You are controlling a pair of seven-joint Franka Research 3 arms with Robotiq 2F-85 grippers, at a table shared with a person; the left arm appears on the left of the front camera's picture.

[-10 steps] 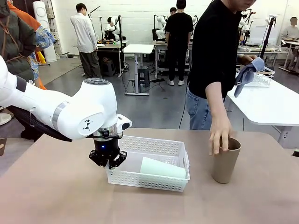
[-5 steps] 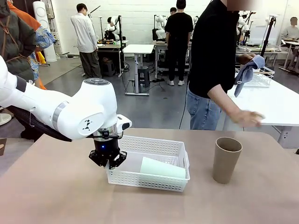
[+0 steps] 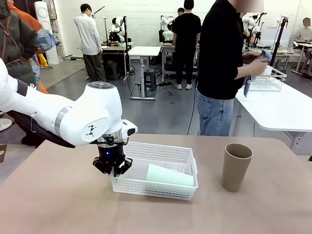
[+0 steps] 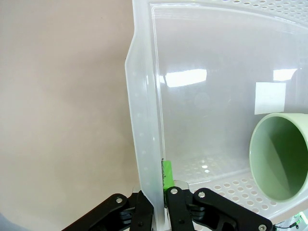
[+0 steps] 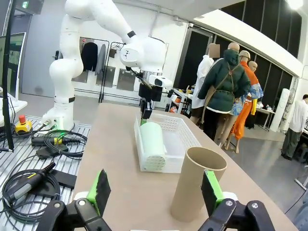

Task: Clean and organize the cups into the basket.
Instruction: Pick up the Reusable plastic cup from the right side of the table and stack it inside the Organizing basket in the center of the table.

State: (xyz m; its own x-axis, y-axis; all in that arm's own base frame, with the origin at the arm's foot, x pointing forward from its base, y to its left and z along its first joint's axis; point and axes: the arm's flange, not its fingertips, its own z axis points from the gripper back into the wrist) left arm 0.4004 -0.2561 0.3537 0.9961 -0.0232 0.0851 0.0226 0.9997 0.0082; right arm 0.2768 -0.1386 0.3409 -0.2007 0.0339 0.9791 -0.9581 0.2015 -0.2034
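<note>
Front view: the left gripper [image 3: 113, 169] is clamped shut on the left end wall of the shallow white lattice-sided plastic basket [image 3: 165, 155]. A pale mint green tapered cup [image 3: 169, 176] lies on its side inside the basket. A tan-brown tapered cup [image 3: 236, 167] stands upright to the right, apart from it.

Left wrist view: a green pad [image 4: 167, 174] presses the basket's wall.

Right wrist view: the right gripper [image 5: 156, 191] gapes wide and holds nothing, with the tan cup just ahead.

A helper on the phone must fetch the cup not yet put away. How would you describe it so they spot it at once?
On the brown table, look right of the white basket. The tan cup stands there upright and alone, mouth up; the green cup lies on its side inside the basket.
</note>
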